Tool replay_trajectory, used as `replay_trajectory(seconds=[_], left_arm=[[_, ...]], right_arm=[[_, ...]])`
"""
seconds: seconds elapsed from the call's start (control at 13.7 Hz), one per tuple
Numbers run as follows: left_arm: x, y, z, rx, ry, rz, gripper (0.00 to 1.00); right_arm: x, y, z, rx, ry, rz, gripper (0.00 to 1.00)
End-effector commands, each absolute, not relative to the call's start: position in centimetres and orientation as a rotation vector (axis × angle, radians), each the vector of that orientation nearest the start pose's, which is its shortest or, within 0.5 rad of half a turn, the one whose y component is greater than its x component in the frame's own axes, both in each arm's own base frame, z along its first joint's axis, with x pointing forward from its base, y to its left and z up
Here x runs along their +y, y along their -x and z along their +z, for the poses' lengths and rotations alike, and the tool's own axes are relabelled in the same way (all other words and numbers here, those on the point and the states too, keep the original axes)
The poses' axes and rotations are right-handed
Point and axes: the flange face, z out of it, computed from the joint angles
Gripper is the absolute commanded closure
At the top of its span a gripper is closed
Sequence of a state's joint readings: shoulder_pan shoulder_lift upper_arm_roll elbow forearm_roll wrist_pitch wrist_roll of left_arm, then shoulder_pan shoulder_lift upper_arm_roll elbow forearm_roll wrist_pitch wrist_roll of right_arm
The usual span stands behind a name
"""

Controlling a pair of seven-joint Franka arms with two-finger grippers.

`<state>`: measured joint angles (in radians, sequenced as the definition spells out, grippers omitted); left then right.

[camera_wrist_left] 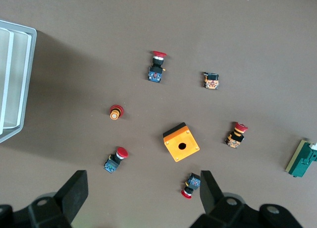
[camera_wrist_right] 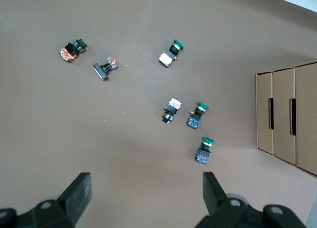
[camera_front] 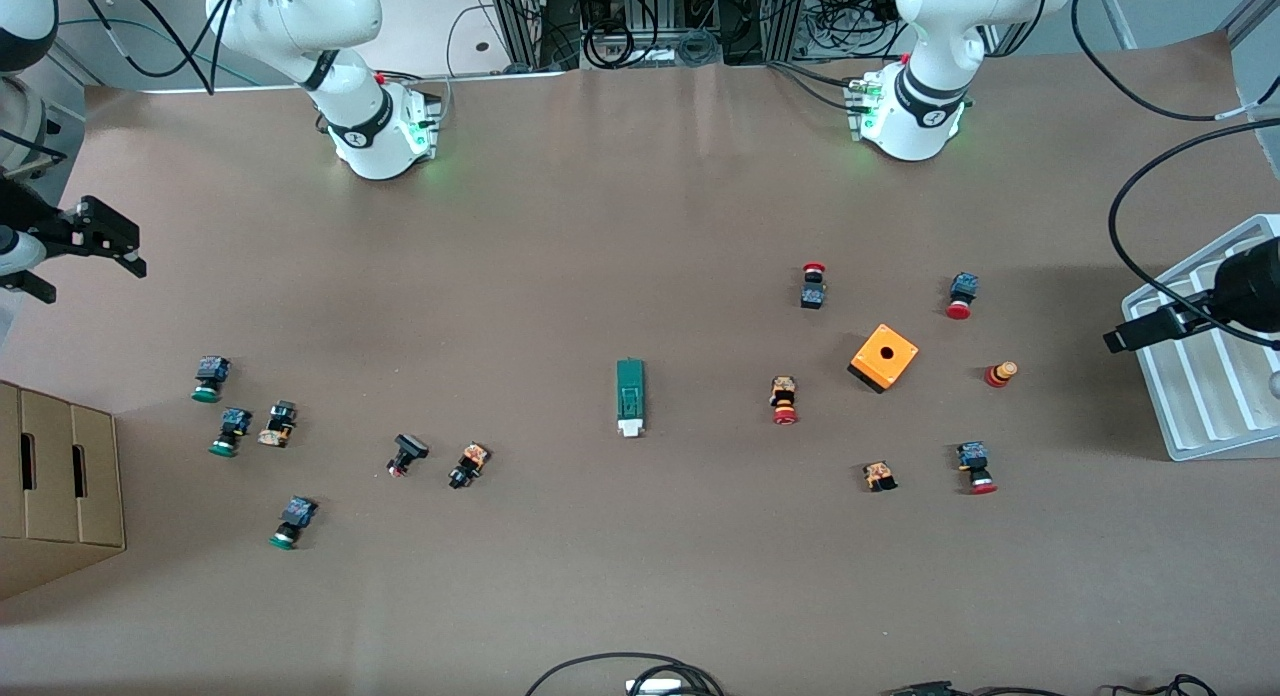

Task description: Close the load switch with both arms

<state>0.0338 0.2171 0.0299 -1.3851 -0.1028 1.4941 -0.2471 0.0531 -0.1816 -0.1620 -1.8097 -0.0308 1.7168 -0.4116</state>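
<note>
Brown bench (camera_front: 640,226): the load switch (camera_front: 630,398) lies alone mid-bench, reachable by both arms. Left pincer (camera_wrist_left: 143,193) hangs wide open, empty, over the white tray (camera_front: 1200,376); right pincer (camera_wrist_right: 146,193), likewise, waits near the cardboard box (camera_front: 60,486).

Even, diffuse overhead light, fairly bright; brown table (camera_front: 640,226) reads matte with a faint paler sheen toward the arm bases. Shadows soft and short: small ones beside each part, a broad one by the white tray (camera_front: 1200,376) at the left arm's end, another by the cardboard box (camera_front: 60,476) at the right arm's end. Green LED glow at both bases. Front view sharp, slightly darker along its near edge. Wrist views darker, cooler (gripper fingers (camera_wrist_left: 74,193) soft, table parts in focus).
</note>
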Motion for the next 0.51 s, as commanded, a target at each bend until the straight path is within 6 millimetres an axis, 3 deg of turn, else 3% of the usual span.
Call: replay_trajectory(seconds=[0.0, 0.15, 0.29, 0.44], left_arm=[[2.6, -59.7, 60.0, -0.379, 3.202, 0.194, 0.00], [2.3, -58.8, 61.0, -0.347, 3.183, 0.220, 0.00], [-0.6, -58.7, 61.0, -0.245, 3.137, 0.218, 0.00], [-2.6, -58.2, 62.1, -0.177, 3.096, 0.171, 0.00]], right_arm=[[-6.5, -50.1, 62.2, -0.497, 3.144, -0.122, 0.00], [-6.5, -50.1, 62.2, -0.497, 3.141, -0.125, 0.00], [-6.5, -50.2, 62.2, -0.486, 3.139, -0.132, 0.00], [-6.5, -50.1, 62.2, -0.318, 3.141, -0.126, 0.00]])
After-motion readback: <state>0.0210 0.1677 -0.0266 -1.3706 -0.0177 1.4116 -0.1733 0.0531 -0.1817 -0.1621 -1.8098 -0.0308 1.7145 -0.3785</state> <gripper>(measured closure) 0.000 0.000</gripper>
